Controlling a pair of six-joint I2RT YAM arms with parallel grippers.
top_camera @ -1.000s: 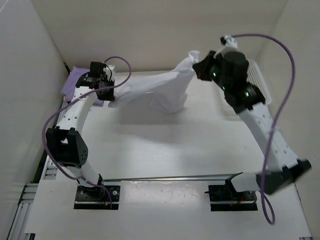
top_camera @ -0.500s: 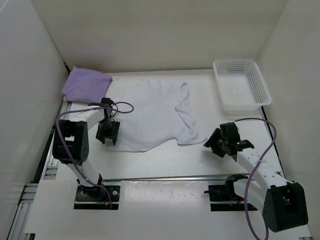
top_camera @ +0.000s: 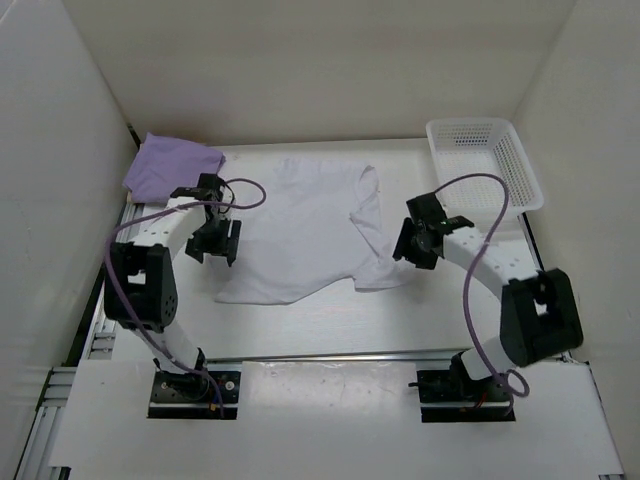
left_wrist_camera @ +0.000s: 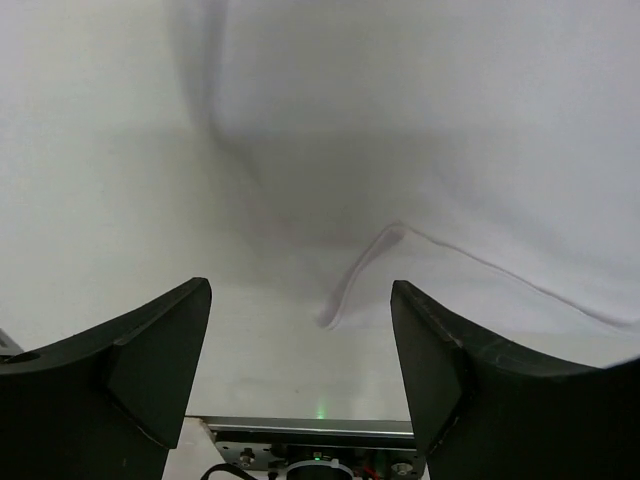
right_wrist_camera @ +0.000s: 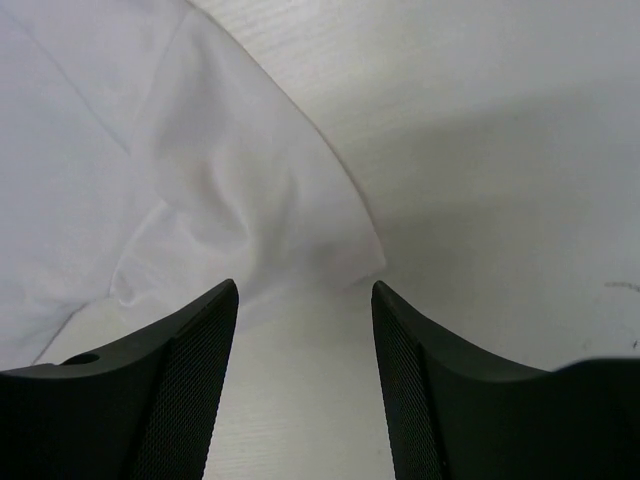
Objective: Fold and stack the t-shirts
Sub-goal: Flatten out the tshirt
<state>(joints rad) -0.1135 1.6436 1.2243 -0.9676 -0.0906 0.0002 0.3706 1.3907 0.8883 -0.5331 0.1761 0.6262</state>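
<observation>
Item one — left gripper (top_camera: 214, 244): jaws wide, holding nothing. We note the white shirt (top_camera: 305, 225) spread flat on the table (top_camera: 300, 325), its edge lying just ahead of the fingers (left_wrist_camera: 150, 340).

Item two — right gripper (top_camera: 410, 243): jaws apart, empty. A sleeve corner of the same shirt lies just ahead, in line with the gap between the fingertips (right_wrist_camera: 200, 340).

We also list a purple shirt (top_camera: 165, 168) beyond the left gripper and a basket (top_camera: 468, 123) beyond the right one.
</observation>
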